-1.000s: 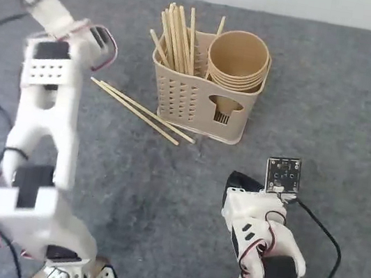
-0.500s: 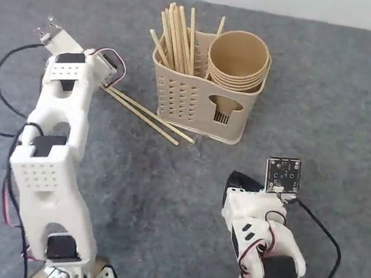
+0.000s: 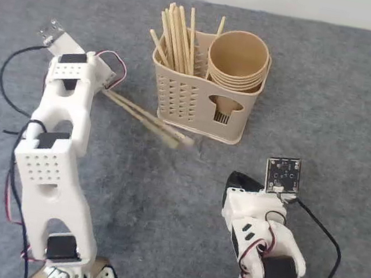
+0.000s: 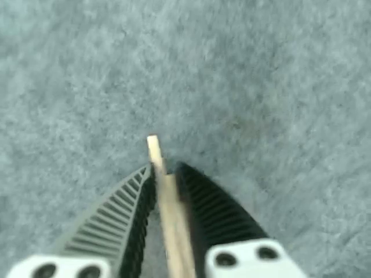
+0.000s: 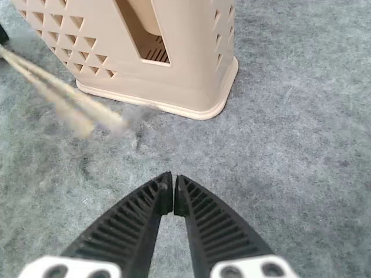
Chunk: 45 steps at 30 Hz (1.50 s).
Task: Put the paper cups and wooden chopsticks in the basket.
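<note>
Two wooden chopsticks (image 3: 148,117) lie slanted on the grey carpet in front of the basket (image 3: 190,101), their far ends blurred. My left gripper (image 3: 111,83) is at their outer end, shut on them; the left wrist view has a stick (image 4: 168,200) clamped between the ribbed fingers (image 4: 130,202), its tip poking out beyond them. The beige basket holds stacked paper cups (image 3: 237,59) and a bundle of chopsticks (image 3: 177,35). My right gripper (image 5: 173,186) hangs shut and empty just above the carpet, a little in front of the basket (image 5: 185,63).
Grey carpet (image 3: 330,119) covers the table, with free room right of the basket and between the arms. The blurred chopstick ends (image 5: 69,101) show close to the basket's base. A black cable (image 3: 3,89) loops beside the left arm.
The left arm came almost straight down on the chopsticks' outer end. The loose chopsticks have shifted slightly and now look blurred. The right arm has not moved.
</note>
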{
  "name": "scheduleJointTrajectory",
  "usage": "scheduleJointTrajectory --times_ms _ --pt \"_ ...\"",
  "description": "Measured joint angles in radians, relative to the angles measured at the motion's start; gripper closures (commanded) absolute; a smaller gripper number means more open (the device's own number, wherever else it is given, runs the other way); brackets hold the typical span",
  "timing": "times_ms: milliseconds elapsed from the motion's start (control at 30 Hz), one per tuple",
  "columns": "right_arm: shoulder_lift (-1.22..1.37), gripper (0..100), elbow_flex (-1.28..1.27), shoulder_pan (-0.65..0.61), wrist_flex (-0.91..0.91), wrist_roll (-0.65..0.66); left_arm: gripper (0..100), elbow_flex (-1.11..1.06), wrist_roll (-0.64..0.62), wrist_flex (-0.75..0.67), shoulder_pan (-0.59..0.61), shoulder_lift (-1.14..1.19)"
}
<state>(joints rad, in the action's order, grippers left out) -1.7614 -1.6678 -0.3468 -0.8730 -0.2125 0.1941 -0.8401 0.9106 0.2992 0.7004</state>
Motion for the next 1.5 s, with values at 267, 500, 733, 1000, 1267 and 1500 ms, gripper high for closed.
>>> scheduleJointTrajectory --times_ms 267,500,733,1000,1267,1500 --pt "0.0 97.2 0.0 0.0 0.0 0.0 99 0.008 0.003 0.17 -0.002 -0.043" --pt "0.0 97.2 0.0 0.0 0.0 0.0 99 -0.002 0.149 0.365 -0.002 -0.146" --pt "0.0 97.2 0.0 -0.003 -0.009 0.0 99 -0.239 0.261 0.374 -0.002 -0.367" --pt "0.002 96.8 0.0 -0.035 -0.048 0.058 99 -0.727 0.331 0.14 -0.029 -0.816" --pt "0.002 96.8 0.0 -0.103 -0.075 0.061 75 -1.057 0.393 -0.075 -0.064 -1.132" --pt "0.002 96.9 0.0 -0.112 -0.075 0.063 67 -1.073 0.393 -0.078 -0.068 -1.145"
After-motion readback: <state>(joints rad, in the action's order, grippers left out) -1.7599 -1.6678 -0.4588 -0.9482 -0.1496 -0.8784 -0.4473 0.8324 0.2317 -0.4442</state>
